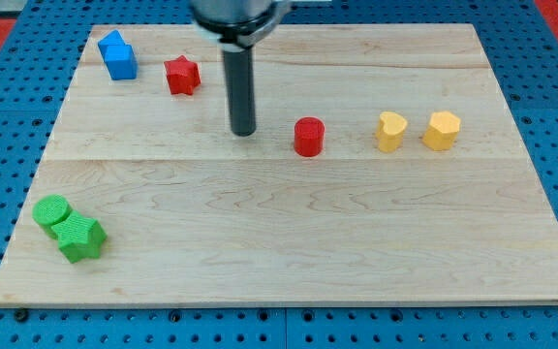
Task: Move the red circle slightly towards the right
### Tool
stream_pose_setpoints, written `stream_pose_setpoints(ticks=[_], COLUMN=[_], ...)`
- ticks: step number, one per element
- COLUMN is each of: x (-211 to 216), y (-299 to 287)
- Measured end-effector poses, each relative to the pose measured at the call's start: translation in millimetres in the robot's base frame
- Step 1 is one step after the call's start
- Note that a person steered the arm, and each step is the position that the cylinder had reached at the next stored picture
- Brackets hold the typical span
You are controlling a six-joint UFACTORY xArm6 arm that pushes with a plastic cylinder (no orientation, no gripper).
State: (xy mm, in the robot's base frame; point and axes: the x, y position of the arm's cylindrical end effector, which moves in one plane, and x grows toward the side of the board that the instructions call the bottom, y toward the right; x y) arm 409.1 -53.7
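Note:
The red circle (309, 137) is a short red cylinder standing near the middle of the wooden board (289, 242), a little above centre. My tip (244, 132) is the lower end of the dark rod that comes down from the view's top. It rests on the board to the left of the red circle, with a gap of about one block's width between them. It touches no block.
A red star (182, 76) and two blue blocks (118, 56) lie at the top left. A yellow heart-like block (390, 132) and a yellow hexagon (442, 131) lie right of the red circle. A green circle (51, 211) and green star (80, 238) sit at the bottom left.

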Motion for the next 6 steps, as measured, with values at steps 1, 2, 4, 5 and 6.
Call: stream_pose_setpoints(ticks=[1, 2, 4, 5, 6], x=[31, 27, 22, 22, 9], y=[49, 59, 74, 49, 7])
